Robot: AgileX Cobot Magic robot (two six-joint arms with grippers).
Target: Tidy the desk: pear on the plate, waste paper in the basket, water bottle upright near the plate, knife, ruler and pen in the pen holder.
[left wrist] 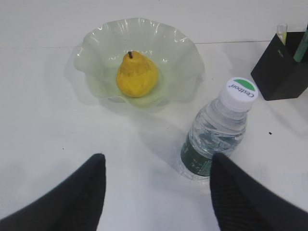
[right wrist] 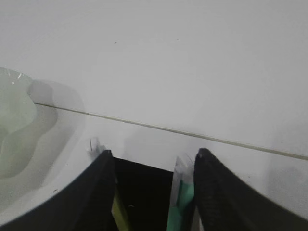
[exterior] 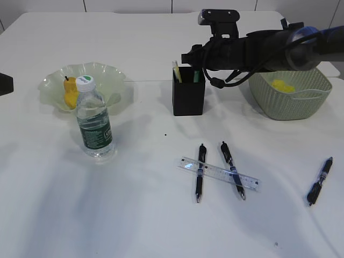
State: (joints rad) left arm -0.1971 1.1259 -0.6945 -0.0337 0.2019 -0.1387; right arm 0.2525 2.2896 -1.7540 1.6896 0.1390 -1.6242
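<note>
Counting: three pens [exterior: 199, 172] plus one ruler [exterior: 219, 173] loose on surface [exterior: 140, 215], one pear [left wrist: 136, 76] on plate [left wrist: 187, 57], one bottle [exterior: 93, 119] upright beside it. Right fingers [right wrist: 151, 192] spread over pen holder [exterior: 188, 98], gripping nothing; left fingers [left wrist: 156, 192] wide, empty.

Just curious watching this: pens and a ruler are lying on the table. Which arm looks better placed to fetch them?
Probably the right gripper: it hovers at the pen holder, with the ruler in front of that. The left gripper faces the bottle.

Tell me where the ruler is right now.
In the exterior view the clear ruler lies flat on the table, front and right of centre, resting across two black pens, in front of the black pen holder.
</note>
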